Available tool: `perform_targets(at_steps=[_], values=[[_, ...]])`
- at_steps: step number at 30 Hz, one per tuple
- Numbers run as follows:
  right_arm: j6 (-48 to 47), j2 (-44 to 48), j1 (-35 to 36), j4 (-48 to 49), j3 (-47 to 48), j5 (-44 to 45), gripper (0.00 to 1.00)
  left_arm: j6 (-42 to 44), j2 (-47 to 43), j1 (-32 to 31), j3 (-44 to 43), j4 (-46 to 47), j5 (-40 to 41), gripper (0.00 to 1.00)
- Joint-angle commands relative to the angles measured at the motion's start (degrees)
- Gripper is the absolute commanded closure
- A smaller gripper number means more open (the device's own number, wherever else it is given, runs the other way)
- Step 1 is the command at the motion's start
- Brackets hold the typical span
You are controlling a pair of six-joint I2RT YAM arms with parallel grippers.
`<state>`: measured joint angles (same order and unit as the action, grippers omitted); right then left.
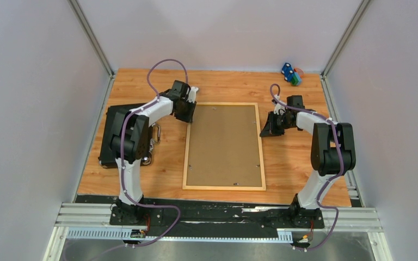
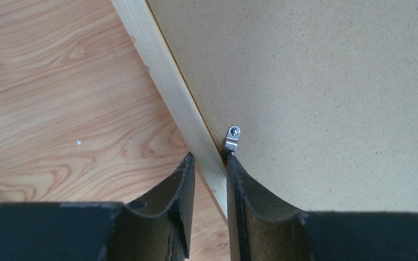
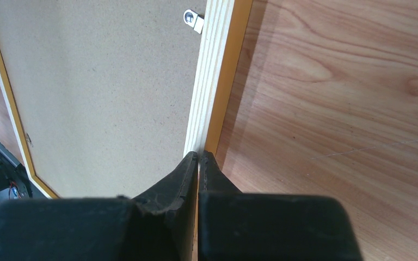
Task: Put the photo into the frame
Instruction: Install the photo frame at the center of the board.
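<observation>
frame of light orange-tan wood [image 1: 223, 187] lies face down on the wooden desk [image 1: 288, 168], long axis running away from the bases, brown backing board [image 1: 224, 144] inside; photo unseen. left jaws straddle its left rail beside a metal clip [image 2: 232, 138], grip unclear; right jaws, together, touch its right rail.

The frame [image 1: 224, 187] is lying at picture centre on the table [image 1: 288, 174], a backing board [image 1: 224, 144] sitting inside it; a case [image 1: 105, 136] is lying left, toys [image 1: 290, 74] upper right.
</observation>
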<state>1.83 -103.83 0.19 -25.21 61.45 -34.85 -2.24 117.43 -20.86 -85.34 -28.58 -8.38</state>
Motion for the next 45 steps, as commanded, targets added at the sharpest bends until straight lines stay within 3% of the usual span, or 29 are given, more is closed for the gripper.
perform_targets(at_steps=[1, 4, 6, 10, 33, 45], values=[[-0.9, -1.3, 0.4, 0.1, 0.0, -0.1, 0.96, -1.9, -1.0, -0.1, 4.5, 6.3, 6.8, 0.88], [-0.8, -1.5, 0.4, 0.0, 0.1, -0.2, 0.96, -2.3, -1.8, -0.1, 4.6, 5.9, 7.1, 0.63], [-0.9, -1.5, 0.4, 0.1, 0.1, -0.2, 0.96, -2.5, -1.9, -0.1, 4.2, 5.1, 5.9, 0.52], [-0.8, -1.3, 0.4, 0.1, 0.1, -0.1, 0.96, -2.8, -1.6, -0.1, 3.6, 3.8, 4.1, 0.45], [-0.6, -1.6, 0.4, 0.0, 0.2, -0.3, 0.96, -1.8, 0.0, -0.2, 0.0, 0.3, 1.0, 0.46], [-0.8, -1.5, 0.4, 0.1, 0.2, -0.4, 0.96, -0.9, 3.5, -0.2, -1.4, 0.8, 2.6, 0.63]])
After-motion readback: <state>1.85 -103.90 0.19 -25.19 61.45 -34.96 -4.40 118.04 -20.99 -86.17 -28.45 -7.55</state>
